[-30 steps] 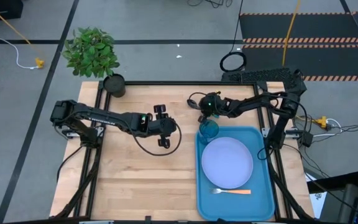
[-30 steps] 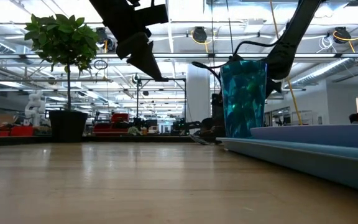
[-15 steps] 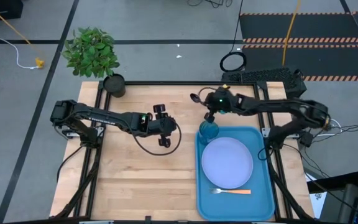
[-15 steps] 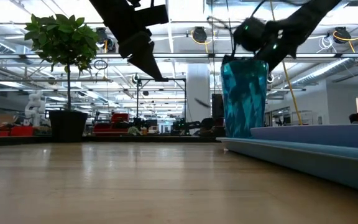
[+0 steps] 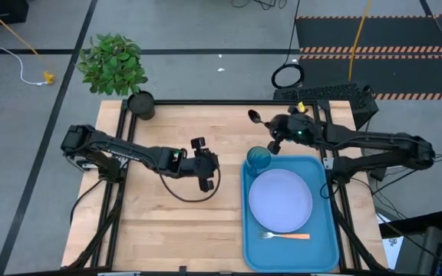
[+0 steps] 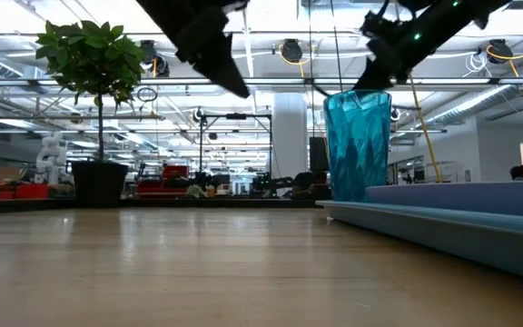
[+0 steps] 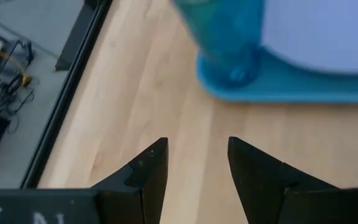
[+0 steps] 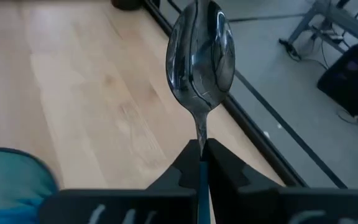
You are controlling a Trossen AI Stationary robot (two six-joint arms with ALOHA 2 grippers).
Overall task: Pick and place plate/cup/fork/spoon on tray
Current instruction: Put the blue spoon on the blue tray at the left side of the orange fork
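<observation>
Right gripper (image 8: 201, 152) jaws clamped on spoon (image 8: 201, 46) handle; long axis in line with jaws, bowl pointing straight ahead. Left gripper (image 7: 196, 163) jaws spread, empty.

glossy metal spoon (image 8: 201, 59), matt wood table (image 5: 167, 222)

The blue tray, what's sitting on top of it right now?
On the tray sit the plate, the cup at a far corner and the fork near the front. The spoon is not there; the right gripper holds it. Whatever lies under the plate is hidden.
</observation>
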